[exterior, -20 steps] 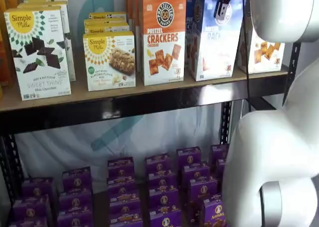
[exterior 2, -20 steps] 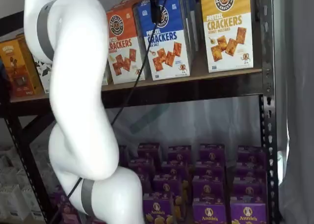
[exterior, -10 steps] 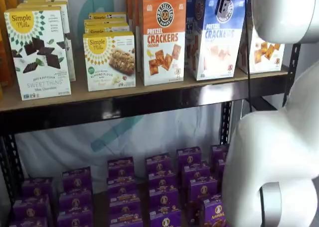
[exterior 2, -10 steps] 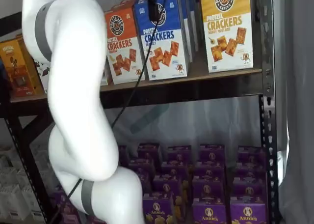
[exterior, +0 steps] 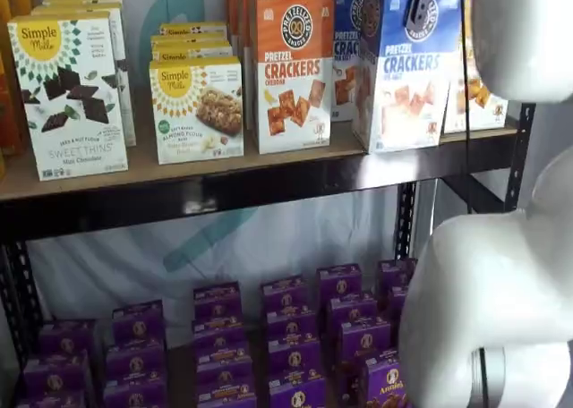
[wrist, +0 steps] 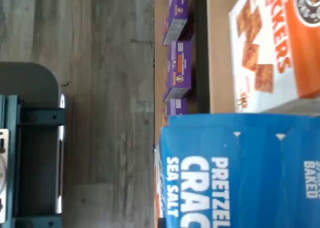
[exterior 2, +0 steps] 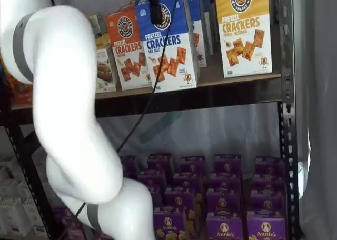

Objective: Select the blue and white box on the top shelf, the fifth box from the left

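I see the blue and white box (exterior: 407, 68) at the front edge of the top shelf (exterior: 269, 177), just right of the orange cheddar box (exterior: 291, 68); gripper (exterior 2: 156, 9) at its top, jaws clamped on the box; wrist view shows the box lid close, purple boxes (wrist: 179, 70) below.

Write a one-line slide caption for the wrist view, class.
Looking down from the wrist: the blue and white box close up, an orange box beside it, purple boxes and grey floor below.
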{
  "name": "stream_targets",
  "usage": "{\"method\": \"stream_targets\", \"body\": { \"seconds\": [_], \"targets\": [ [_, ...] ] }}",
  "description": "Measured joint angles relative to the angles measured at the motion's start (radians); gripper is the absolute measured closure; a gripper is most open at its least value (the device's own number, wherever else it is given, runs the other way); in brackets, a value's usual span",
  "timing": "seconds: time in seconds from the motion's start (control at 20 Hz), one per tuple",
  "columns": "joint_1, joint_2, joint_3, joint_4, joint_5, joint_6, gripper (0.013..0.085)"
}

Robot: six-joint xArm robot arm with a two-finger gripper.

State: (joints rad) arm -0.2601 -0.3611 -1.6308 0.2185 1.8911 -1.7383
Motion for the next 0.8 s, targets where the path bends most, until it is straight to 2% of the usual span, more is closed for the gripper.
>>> {"method": "stream_targets", "body": {
  "seconds": [0.45, 0.8],
  "targets": [
    [-0.051, -0.112, 0.092, -0.011, 0.063, -0.05, 0.045],
    [-0.062, -0.167, 0.148, -0.023, 0.077, -0.067, 0.045]
  ]
}}
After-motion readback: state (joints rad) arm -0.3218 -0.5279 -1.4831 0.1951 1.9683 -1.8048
